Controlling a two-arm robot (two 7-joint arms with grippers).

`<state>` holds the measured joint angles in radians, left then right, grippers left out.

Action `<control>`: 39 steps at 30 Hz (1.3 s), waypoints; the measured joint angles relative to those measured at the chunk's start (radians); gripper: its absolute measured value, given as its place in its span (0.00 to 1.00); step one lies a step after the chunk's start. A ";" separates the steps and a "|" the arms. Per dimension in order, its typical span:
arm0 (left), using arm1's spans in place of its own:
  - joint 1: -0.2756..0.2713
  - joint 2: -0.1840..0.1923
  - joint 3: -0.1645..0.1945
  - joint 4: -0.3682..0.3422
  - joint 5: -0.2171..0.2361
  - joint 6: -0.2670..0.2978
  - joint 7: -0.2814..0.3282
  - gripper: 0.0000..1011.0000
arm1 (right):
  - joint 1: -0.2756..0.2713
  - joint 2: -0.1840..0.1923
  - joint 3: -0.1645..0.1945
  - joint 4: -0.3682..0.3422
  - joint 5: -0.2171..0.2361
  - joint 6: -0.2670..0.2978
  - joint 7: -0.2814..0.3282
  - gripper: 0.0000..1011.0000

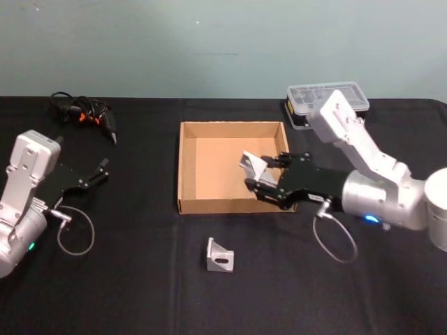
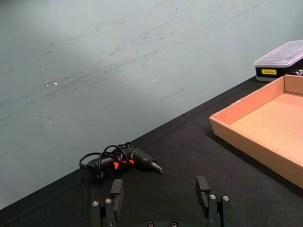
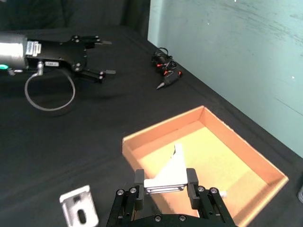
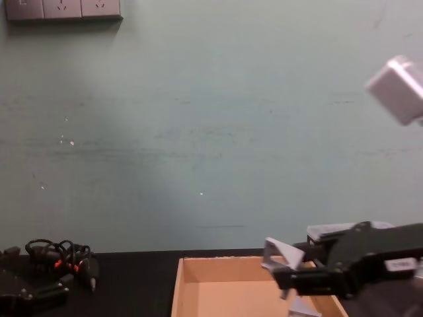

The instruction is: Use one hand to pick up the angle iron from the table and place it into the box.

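Three angle irons: one is held, one lies loose, one is already in the box; all are pale grey metal brackets.
Held angle iron (image 1: 253,165) (image 3: 170,172) (image 4: 281,254): it is clamped in the right gripper over the 3 o'clock part of the box interior. In the chest view it sits above the rim, clear of the box floor.
Loose angle iron (image 1: 221,255) (image 3: 79,210): it rests on the counter (image 1: 140,279) at 6 o'clock from the box, near the front wall but apart from it.
Box (image 1: 183,167) (image 2: 251,101) (image 3: 161,127) (image 4: 177,290): a shallow tan cardboard tray at the middle of the counter, an angle iron on its floor at the right.
Right gripper (image 1: 260,174) (image 3: 165,182) (image 4: 284,271): it reaches in from 4 o'clock across the box's front right corner. Its fingers are clenched on the bracket's lower flange, one on each side.
Left gripper (image 1: 103,171) (image 2: 160,189) (image 3: 108,57): it is parked at 9 o'clock from the box, well apart from it. Its fingers are spread and hold nothing.
Black tool (image 1: 87,115) (image 2: 120,161) (image 3: 165,71) (image 4: 63,257): it has orange marks and a coiled cable, and lies at 10 o'clock near the counter's back edge.
Black case (image 1: 328,98) (image 2: 281,59): it has a clear lid and stands at 2 o'clock, just behind the box's back right corner.
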<state>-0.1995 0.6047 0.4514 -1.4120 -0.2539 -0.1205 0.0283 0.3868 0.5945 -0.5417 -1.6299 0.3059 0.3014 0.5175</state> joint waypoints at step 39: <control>0.000 0.000 0.000 0.000 0.000 0.000 0.000 0.99 | 0.233 -0.279 -0.083 0.489 -0.136 0.005 0.033 0.52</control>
<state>-0.1995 0.6047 0.4513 -1.4120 -0.2539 -0.1205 0.0283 0.6202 0.3151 -0.6250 -1.1408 0.1701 0.3068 0.5504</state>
